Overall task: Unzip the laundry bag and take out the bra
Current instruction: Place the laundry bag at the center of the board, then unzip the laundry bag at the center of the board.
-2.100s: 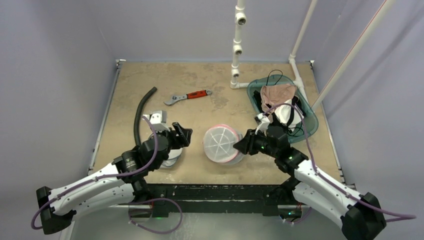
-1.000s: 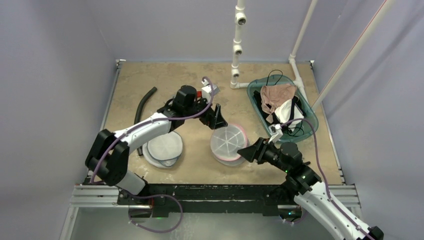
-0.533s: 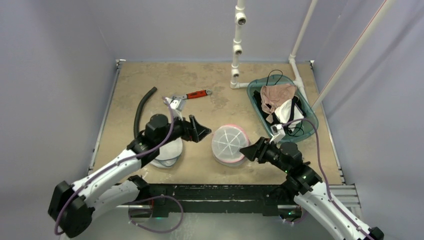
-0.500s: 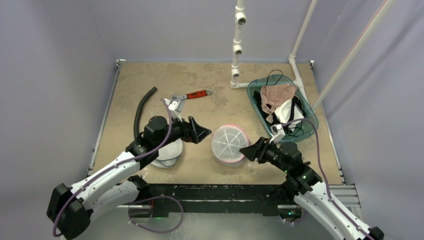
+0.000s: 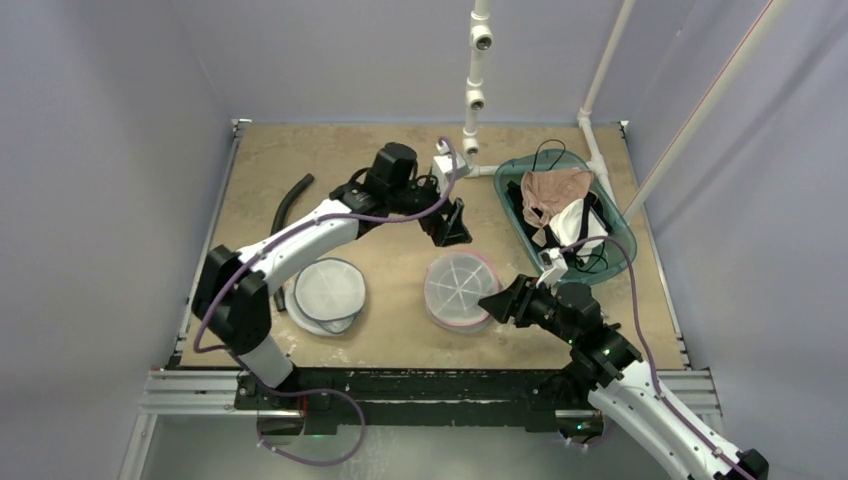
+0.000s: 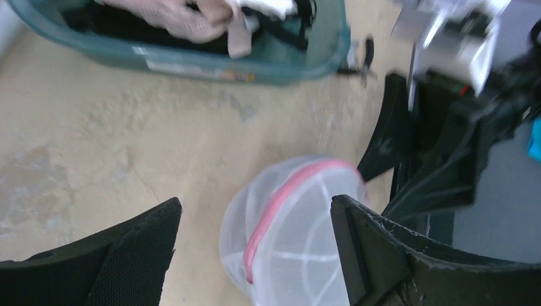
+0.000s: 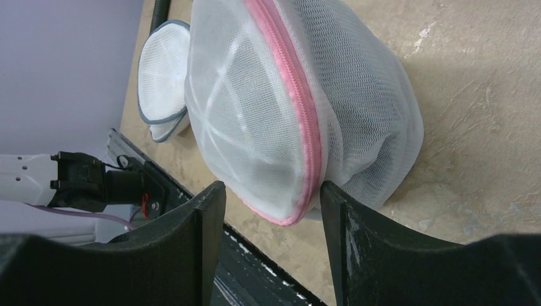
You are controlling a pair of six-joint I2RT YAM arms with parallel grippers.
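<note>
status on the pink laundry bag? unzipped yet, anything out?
Done: nothing yet. The pink zipper looks closed around the mesh bag.
In hand: the right gripper straddles the bag's near rim, jaws open and not pinching. The left gripper hovers open behind the bag.
Left: find the pull, unzip, take the bra out.

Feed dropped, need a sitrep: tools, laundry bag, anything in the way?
Left tool open, above laundry bag. Right tool open at its near edge. Pink zip shut. Nothing between tools and bag.
</note>
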